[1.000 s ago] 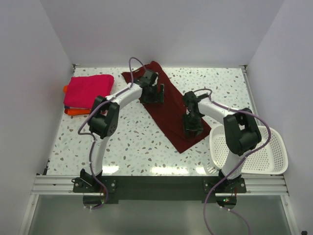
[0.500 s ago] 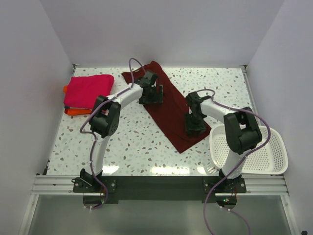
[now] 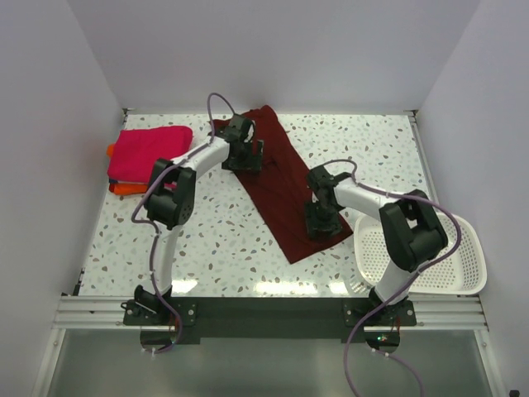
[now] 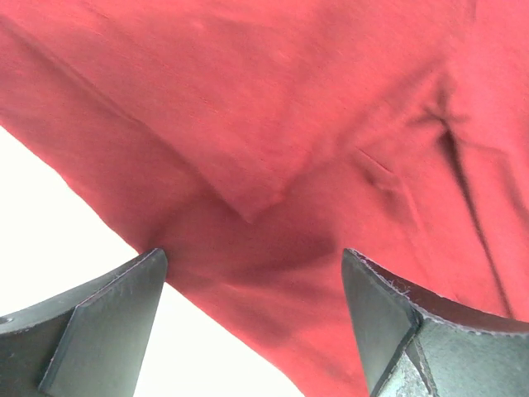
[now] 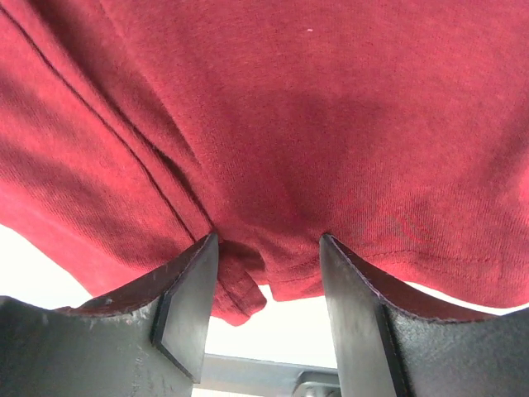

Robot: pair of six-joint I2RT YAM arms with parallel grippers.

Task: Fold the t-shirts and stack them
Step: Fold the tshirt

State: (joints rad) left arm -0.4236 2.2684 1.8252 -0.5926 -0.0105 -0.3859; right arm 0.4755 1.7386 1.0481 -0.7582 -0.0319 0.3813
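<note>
A dark maroon t-shirt [image 3: 281, 178] lies as a long diagonal strip across the middle of the table. My left gripper [image 3: 245, 157] stands on its upper left edge. In the left wrist view the left gripper [image 4: 252, 260] is wide open, straddling the cloth's edge [image 4: 289, 124]. My right gripper [image 3: 321, 225] is down on the shirt's lower right end. In the right wrist view the right gripper [image 5: 266, 244] is partly open, with the hem [image 5: 289, 107] bunched between its fingers and not pinched. A folded pink t-shirt [image 3: 149, 150] lies on a folded orange one [image 3: 121, 189] at the far left.
A white slotted basket [image 3: 430, 256] sits at the right front, close to the right arm's base. The speckled table [image 3: 215, 236] is walled on the left, back and right. Purple cables loop off both arms.
The left gripper has shifted a little to the left and the right one slightly toward the front, and the maroon shirt's lower end has slid left, its tip now nearer the table's middle. The right jaws have widened slightly.
</note>
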